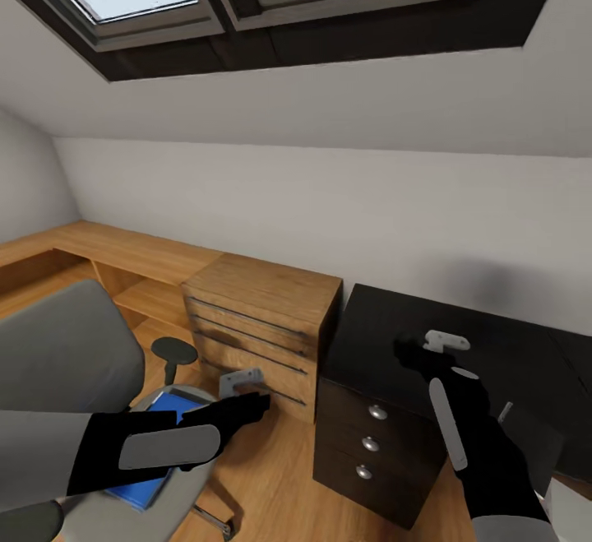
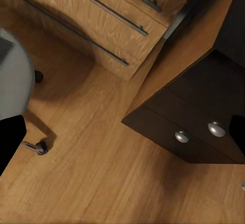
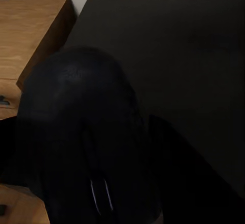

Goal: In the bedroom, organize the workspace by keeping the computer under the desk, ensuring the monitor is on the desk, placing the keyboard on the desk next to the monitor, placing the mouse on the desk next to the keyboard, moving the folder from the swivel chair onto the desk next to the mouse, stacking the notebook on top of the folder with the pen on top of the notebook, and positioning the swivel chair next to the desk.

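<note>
Head view: the right claw [image 1: 413, 353] hangs over the near corner of the black surface [image 1: 510, 345], with a small dark lump at its tip. The left claw [image 1: 243, 383] hovers just past the swivel chair [image 1: 66, 361], whose seat carries the blue folder [image 1: 160, 443]; I can't tell if that claw is open.

Left wrist view: wood floor, cabinet drawers [image 2: 97, 20] and the knobbed drawer unit [image 2: 196, 132] ahead of the claw.

Right wrist view: the mouse [image 3: 81, 137] sits clamped right in front, though it's murky, so that's probably a firm grip.

So it's the mouse step. Next it needs lowering onto the surface and releasing; no keyboard in sight to line it up with.
</note>
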{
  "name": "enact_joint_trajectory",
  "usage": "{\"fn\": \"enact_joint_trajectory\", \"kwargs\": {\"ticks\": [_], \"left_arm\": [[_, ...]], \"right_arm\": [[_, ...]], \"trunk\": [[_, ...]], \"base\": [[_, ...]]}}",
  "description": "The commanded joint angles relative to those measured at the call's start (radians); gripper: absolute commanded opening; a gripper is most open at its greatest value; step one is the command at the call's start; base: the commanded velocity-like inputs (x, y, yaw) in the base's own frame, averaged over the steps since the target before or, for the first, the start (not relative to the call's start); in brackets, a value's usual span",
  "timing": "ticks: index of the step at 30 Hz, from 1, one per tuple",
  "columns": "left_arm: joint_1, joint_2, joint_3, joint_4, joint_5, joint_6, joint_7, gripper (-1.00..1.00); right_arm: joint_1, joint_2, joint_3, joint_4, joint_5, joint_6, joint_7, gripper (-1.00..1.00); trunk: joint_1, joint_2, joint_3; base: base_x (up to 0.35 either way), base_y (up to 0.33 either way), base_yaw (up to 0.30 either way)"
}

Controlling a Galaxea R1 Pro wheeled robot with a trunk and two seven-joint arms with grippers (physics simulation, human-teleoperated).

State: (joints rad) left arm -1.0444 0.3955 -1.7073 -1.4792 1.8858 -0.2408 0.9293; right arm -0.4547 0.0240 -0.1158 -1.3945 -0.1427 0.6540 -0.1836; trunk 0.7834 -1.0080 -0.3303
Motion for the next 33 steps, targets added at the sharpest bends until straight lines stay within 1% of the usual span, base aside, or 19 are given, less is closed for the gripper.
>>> {"fn": "enact_joint_trajectory", "kwargs": {"ticks": [1,6,11,14,17,18,20,21,22,23,25,26,27,28,29,30,31,32,33], "left_arm": [[-0.002,0.000,-0.002,-0.001,0.006,-0.007,0.000,1.00],[-0.002,0.000,-0.008,0.002,0.007,-0.007,0.002,1.00],[-0.002,-0.008,-0.048,0.018,0.006,-0.007,0.003,1.00],[-0.002,-0.023,-0.106,0.029,0.007,-0.011,0.004,1.00],[-0.001,-0.048,-0.212,0.058,0.007,-0.019,0.003,1.00],[-0.001,-0.055,-0.227,0.068,0.008,-0.023,0.003,1.00],[-0.001,-0.097,-0.274,0.130,0.009,-0.048,0.003,1.00],[0.000,-0.111,-0.285,0.151,0.010,-0.054,0.003,1.00],[0.001,-0.143,-0.309,0.199,0.011,-0.065,0.002,1.00],[0.003,-0.161,-0.321,0.226,0.012,-0.068,0.003,1.00],[0.036,-0.233,-0.370,0.339,0.034,-0.077,0.002,1.00],[0.049,-0.248,-0.380,0.366,0.045,-0.079,0.002,1.00],[0.075,-0.276,-0.397,0.415,0.071,-0.081,0.000,1.00],[0.123,-0.325,-0.421,0.518,0.129,-0.082,-0.037,1.00],[0.129,-0.331,-0.423,0.536,0.136,-0.082,-0.052,1.00],[0.137,-0.341,-0.426,0.569,0.146,-0.081,-0.089,1.00],[0.204,-0.367,-0.434,0.714,0.162,-0.078,-0.283,1.00],[0.219,-0.373,-0.434,0.752,0.163,-0.077,-0.317,1.00],[0.224,-0.375,-0.434,0.769,0.163,-0.077,-0.330,1.00]], "right_arm": [[-0.001,0.001,-0.002,-0.001,-0.014,0.003,-0.010,-1.00],[-0.001,0.001,-0.008,-0.001,-0.014,0.003,-0.010,-1.00],[-0.001,0.001,-0.011,0.000,-0.014,0.003,-0.010,-1.00],[-0.001,0.001,-0.013,0.001,-0.014,0.003,-0.010,-1.00],[-0.001,0.001,-0.014,0.002,-0.014,0.003,-0.010,-1.00],[-0.001,0.001,-0.014,0.002,-0.014,0.003,-0.010,-1.00],[-0.001,0.001,-0.014,0.002,-0.014,0.003,-0.011,-1.00],[-0.001,0.001,-0.014,0.002,-0.014,0.003,-0.012,-1.00],[-0.001,0.001,-0.014,0.002,-0.014,0.004,-0.012,-1.00],[-0.001,0.001,-0.015,0.001,-0.014,0.004,-0.012,-1.00],[-0.001,0.001,-0.025,0.001,-0.014,0.004,-0.012,-1.00],[-0.001,0.001,-0.027,0.000,-0.014,0.004,-0.013,-1.00],[-0.001,0.001,-0.032,0.000,-0.014,0.004,-0.013,-1.00],[-0.001,0.002,-0.038,0.000,-0.014,0.003,-0.013,-1.00],[-0.001,0.002,-0.039,0.000,-0.014,0.003,-0.013,-1.00],[-0.001,0.001,-0.040,0.000,-0.014,0.003,-0.013,-1.00],[-0.001,0.001,-0.042,0.000,-0.014,0.003,-0.013,-1.00],[-0.001,0.001,-0.042,0.000,-0.013,0.003,-0.012,-1.00],[-0.001,0.001,-0.042,0.001,-0.013,0.003,-0.012,-1.00]], "trunk": [[0.000,-0.001,-0.001],[0.000,-0.001,-0.001],[0.000,-0.001,-0.001],[0.000,-0.001,-0.001],[0.000,-0.001,-0.001],[0.000,-0.001,-0.001],[0.000,-0.001,-0.002],[0.000,-0.001,-0.002],[0.000,-0.001,-0.002],[0.000,-0.001,-0.002],[0.000,-0.001,-0.003],[0.000,-0.001,-0.003],[0.000,-0.001,-0.004],[0.000,-0.001,-0.004],[0.000,-0.001,-0.005],[0.000,-0.001,-0.005],[0.000,-0.001,-0.005],[0.000,-0.001,-0.006],[0.000,-0.001,-0.006]], "base": [[0.000,0.000,-0.174],[0.000,0.000,-0.229],[0.000,0.000,-0.262],[0.000,0.000,-0.268],[0.000,0.000,-0.269],[0.000,0.000,-0.269],[0.000,0.000,-0.269],[0.000,0.000,-0.269],[0.000,0.000,-0.269],[0.000,0.000,-0.268],[0.000,0.000,-0.268],[0.000,0.000,-0.267],[0.000,0.000,-0.267],[0.000,0.000,-0.267],[0.000,0.000,-0.267],[0.000,0.000,-0.267],[0.000,0.000,-0.267],[0.000,0.000,-0.267],[0.020,-0.020,-0.267]]}}
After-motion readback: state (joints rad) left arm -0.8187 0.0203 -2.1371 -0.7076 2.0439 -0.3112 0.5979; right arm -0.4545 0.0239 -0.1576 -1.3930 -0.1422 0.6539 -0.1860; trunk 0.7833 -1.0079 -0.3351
